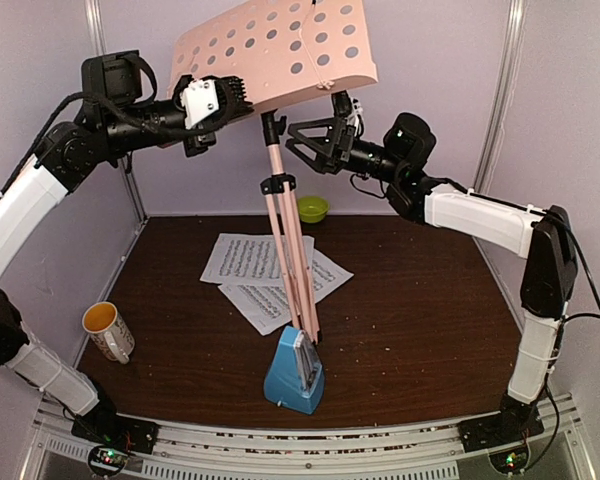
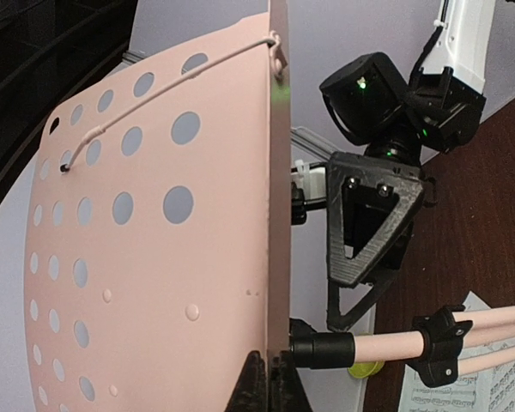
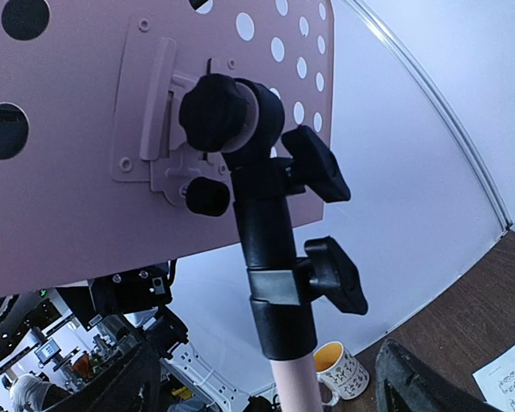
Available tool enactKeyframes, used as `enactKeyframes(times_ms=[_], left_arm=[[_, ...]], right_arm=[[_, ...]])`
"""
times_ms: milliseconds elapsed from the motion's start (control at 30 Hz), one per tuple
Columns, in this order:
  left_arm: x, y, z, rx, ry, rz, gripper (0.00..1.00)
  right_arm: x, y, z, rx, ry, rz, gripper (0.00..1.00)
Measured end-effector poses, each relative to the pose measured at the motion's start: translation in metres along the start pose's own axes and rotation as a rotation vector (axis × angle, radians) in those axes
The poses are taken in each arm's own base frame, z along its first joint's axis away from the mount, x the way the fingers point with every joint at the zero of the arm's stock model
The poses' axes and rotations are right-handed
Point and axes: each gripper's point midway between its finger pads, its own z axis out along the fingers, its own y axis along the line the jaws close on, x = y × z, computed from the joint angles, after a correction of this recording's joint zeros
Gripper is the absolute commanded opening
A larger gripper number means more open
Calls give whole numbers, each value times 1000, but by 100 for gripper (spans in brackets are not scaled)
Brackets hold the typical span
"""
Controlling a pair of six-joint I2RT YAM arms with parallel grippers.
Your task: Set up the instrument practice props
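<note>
The pink music stand's perforated desk (image 1: pixel 280 45) is high at the back, on a pink pole (image 1: pixel 285 230) with its legs folded together, foot on the table by the blue metronome (image 1: pixel 295 372). My left gripper (image 1: pixel 228 100) is shut on the desk's lower edge; in the left wrist view its fingers (image 2: pixel 259 382) clamp the desk's rim (image 2: pixel 279 215). My right gripper (image 1: pixel 292 140) is open beside the pole just under the desk; in the right wrist view the black pole clamp (image 3: pixel 275 257) stands between its spread fingers (image 3: pixel 429 378). Two sheet-music pages (image 1: pixel 248 260) lie overlapping on the table.
A white mug with orange inside (image 1: pixel 108 330) stands at the left edge, also in the right wrist view (image 3: pixel 339 369). A lime-green bowl (image 1: pixel 312 208) sits at the back by the wall. White walls enclose the brown table (image 1: pixel 420 320).
</note>
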Motion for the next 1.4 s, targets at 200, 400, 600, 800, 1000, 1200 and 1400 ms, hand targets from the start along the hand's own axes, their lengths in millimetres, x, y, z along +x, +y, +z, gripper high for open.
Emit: enactKeyframes(times_ms=[200, 400, 600, 800, 1000, 1200, 1400], left_arm=[[-22, 3, 5, -16, -94, -35, 0], [-31, -5, 20, 1, -153, -52, 0], [-34, -26, 38, 61, -174, -63, 0], [-44, -28, 38, 65, -203, -51, 0], [-48, -27, 38, 56, -212, -40, 0], [-53, -21, 38, 16, -223, 10, 23], [-74, 40, 6, -234, -251, 107, 62]], right_arm=[[4, 3, 0, -17, 24, -11, 84], [6, 13, 0, -59, 42, -26, 71], [5, 23, -3, -108, 52, -6, 48], [0, 26, -7, -125, 40, 20, 27], [1, 27, -14, -128, 35, 40, 2], [-5, 27, -25, -96, 27, 42, 0], [-20, -2, -51, 11, 16, 27, 0]])
